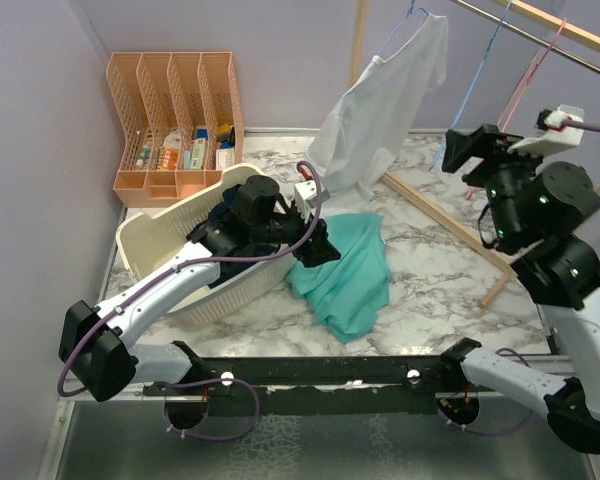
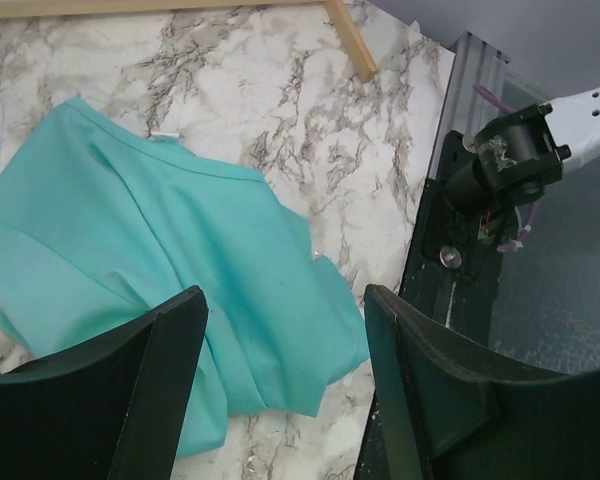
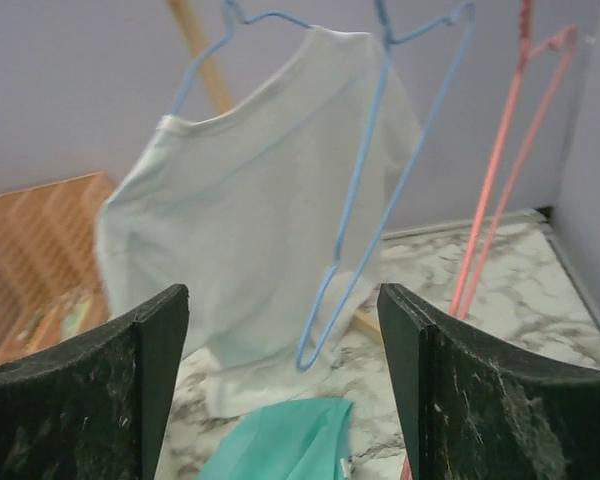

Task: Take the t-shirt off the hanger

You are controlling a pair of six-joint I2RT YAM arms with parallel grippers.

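Top external view: a white t-shirt still hangs on its blue hanger from the rail at the back, its hem reaching down near the counter. A teal t-shirt lies crumpled on the counter beside the basket, free of any hanger. The left fingers hover above the teal shirt. The right fingers are raised, level with the white shirt but well apart from it.

Left wrist view: the left fingers are spread wide and hold nothing. The teal t-shirt lies flat below and between them.

Right wrist view: the right fingers are also spread wide and empty, and they face the white t-shirt. Its collar and shoulders sit on the blue hanger. An empty blue hanger and a pink hanger hang beside it.

Judged from this, the teal shirt is already off its hanger, while the white one is untouched. Taking hold of it and drawing it off the hanger both remain to be done.
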